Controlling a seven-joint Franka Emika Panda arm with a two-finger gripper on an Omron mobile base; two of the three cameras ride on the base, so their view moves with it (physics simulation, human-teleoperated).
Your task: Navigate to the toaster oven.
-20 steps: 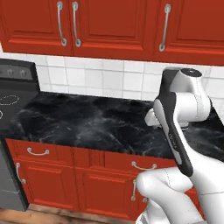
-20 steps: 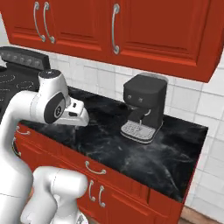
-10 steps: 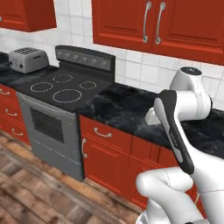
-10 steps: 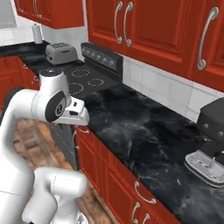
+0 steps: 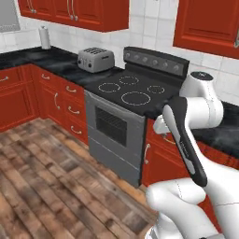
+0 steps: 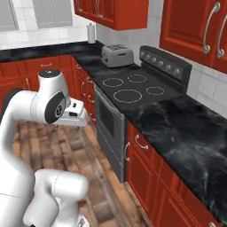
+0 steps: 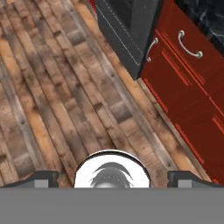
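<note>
Red cabinets and a black stove line the kitchen's far wall.
Gripper hangs over the wood floor, fingertips wide apart, holding nothing. A silver toaster sits left of the stove.

White arm folded at elbow, jaws spread wide, empty

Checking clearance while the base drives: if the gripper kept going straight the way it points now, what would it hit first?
Most likely the wooden floor. The gripper points down at bare planks, with the red cabinet off to one side. Depth is unclear.
</note>
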